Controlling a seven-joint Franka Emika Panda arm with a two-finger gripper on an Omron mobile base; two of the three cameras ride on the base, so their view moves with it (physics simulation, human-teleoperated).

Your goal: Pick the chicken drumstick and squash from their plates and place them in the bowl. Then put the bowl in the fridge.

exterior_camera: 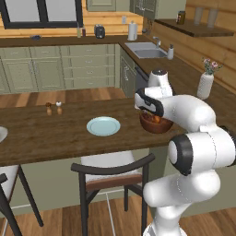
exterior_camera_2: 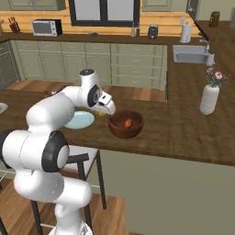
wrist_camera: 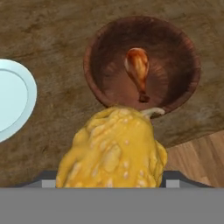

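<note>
Bowl upper centre of hand view on the table, chicken drumstick lying inside. Pale blue plate at left edge. End effector spread wide, clamped around the squash, just short of the bowl's rim.

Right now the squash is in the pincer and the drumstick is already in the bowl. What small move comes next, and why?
Probably ease the pincer forward until it is over the bowl's middle, then release. In the hand view the squash hangs at the near rim, not yet over the hollow where the chicken drumstick lies; dropped here it might catch the rim and roll onto the counter.
</note>
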